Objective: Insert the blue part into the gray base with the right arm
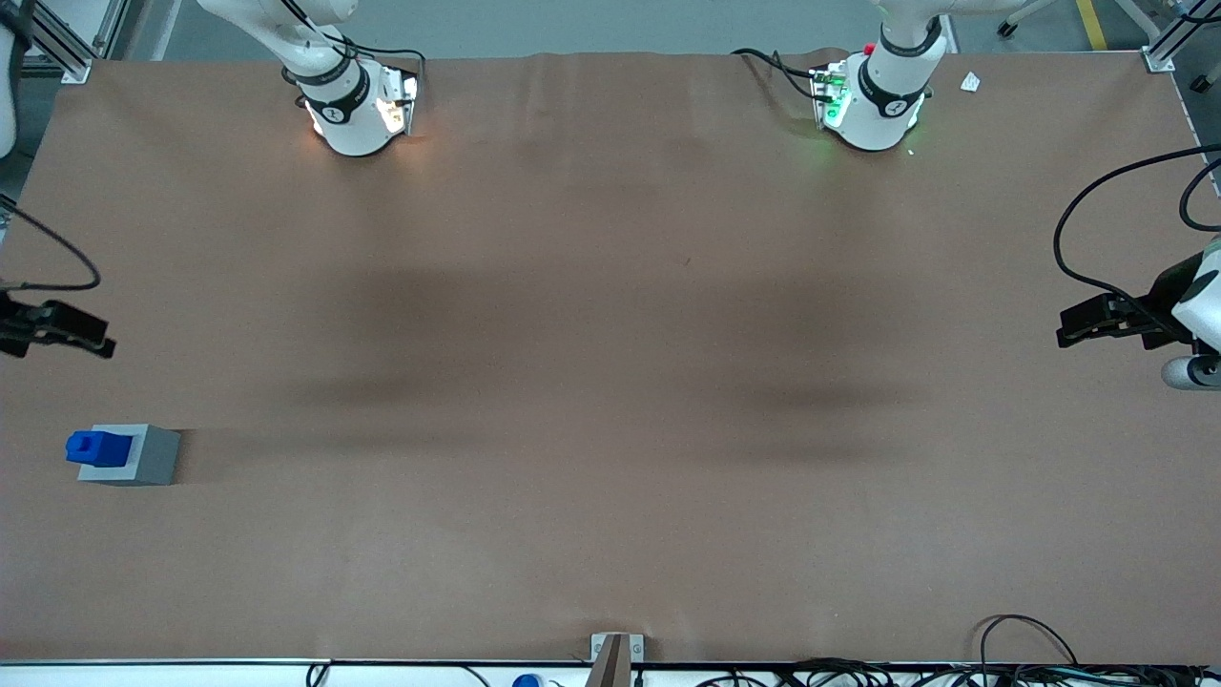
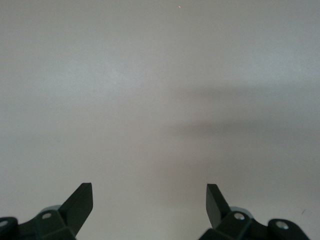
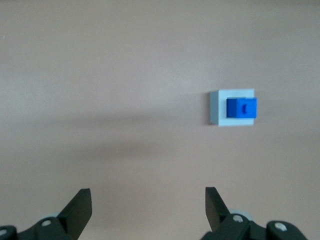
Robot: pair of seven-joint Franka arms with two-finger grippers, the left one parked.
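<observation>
Gripper (image 3: pixel 147 200) jaws wide, holding nothing; blue part (image 1: pixel 96 447) seated in gray base (image 1: pixel 143 458).

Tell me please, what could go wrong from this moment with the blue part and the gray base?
1. The blue part sits on the gray base near its middle, but it may not be fully seated and could tip.
2. The open gripper is apart from both, higher above the table; if it returns, it might nudge the base on the bare table.
</observation>
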